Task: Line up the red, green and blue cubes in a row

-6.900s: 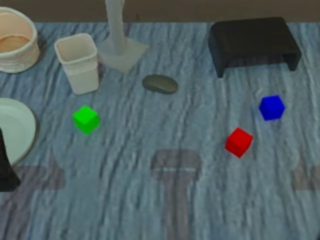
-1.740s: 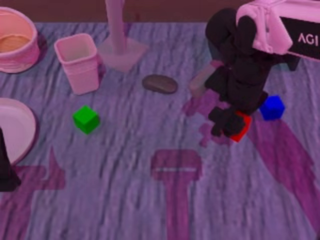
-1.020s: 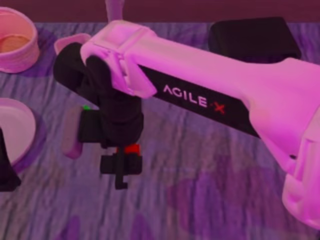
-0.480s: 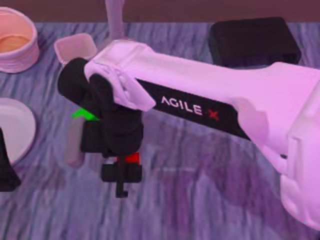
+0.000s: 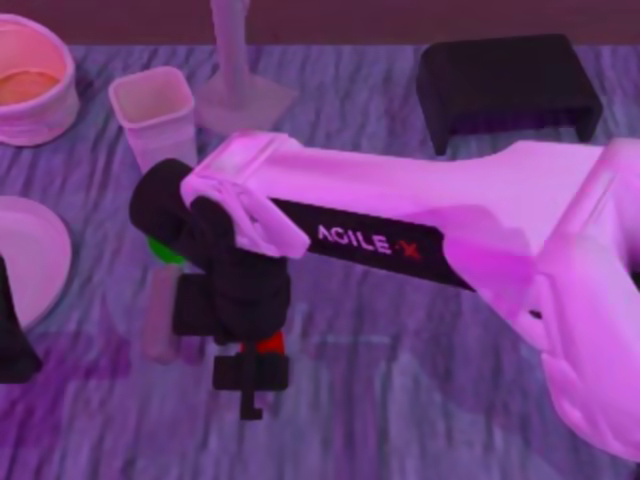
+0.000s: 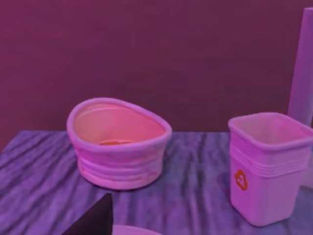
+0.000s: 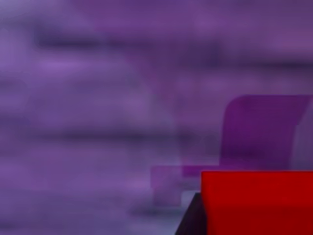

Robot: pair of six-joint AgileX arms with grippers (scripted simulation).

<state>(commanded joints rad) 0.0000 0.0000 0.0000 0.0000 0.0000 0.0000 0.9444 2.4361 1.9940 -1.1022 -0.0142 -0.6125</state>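
Red cube [image 5: 267,344] sits in the right gripper [image 5: 252,372], clamped between its fingers, at the worktop's [image 5: 400,400] left-centre; only a sliver shows from above, so its facing is unclear. The right wrist view shows one flat red face, cut off at the frame edge. Green cube [image 5: 160,249] peeks out beside the arm, near the cup [image 5: 152,115]. Blue cube is hidden. Left gripper is partly in sight; its wrist view shows a bowl [image 6: 119,144] and the cup.

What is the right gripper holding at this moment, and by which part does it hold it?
The right gripper holds the red cube, with its fingers against the cube's sides. Exactly which faces cannot be told, because the arm covers most of the cube. The left gripper is only partly in view.
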